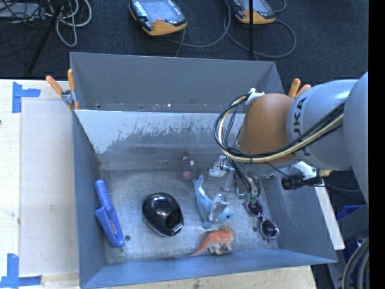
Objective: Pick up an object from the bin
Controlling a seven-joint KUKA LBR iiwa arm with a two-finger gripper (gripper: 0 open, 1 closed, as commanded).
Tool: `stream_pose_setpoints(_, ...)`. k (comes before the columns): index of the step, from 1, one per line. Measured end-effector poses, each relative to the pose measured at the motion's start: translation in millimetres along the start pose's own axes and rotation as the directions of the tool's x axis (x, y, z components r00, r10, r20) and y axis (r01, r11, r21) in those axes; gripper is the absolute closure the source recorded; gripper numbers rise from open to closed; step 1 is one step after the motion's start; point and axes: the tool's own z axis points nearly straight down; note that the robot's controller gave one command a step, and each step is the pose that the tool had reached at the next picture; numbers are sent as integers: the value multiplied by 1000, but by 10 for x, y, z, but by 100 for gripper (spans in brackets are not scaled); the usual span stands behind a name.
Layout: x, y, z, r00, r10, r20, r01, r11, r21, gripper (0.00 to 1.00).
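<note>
My claw (pixel 224 184) hangs over a pale blue plastic piece (pixel 208 207), right half of the bin (pixel 120 138). Orange dinosaur (pixel 215 241) and sunglasses (pixel 262 219) near. Clenched or released: cannot tell.

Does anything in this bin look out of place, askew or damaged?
Nothing looks damaged or spilled. One slight oddity: the dark sunglasses seem to lie slanted against the foot of the bin's right wall rather than flat on the floor.

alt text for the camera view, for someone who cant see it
A robot arm's claw hangs low in a grey metal bin, just behind an orange toy dinosaur; a black computer mouse, blue clamp and sunglasses lie around it.
</note>
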Motion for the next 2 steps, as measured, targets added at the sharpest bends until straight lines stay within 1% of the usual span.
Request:
stream_pose_setpoints(1,12,-81,215,990,-140,3,140,990,-3,100)
stream_pose_setpoints(2,12,-81,215,990,-139,3,139,990,-3,100)
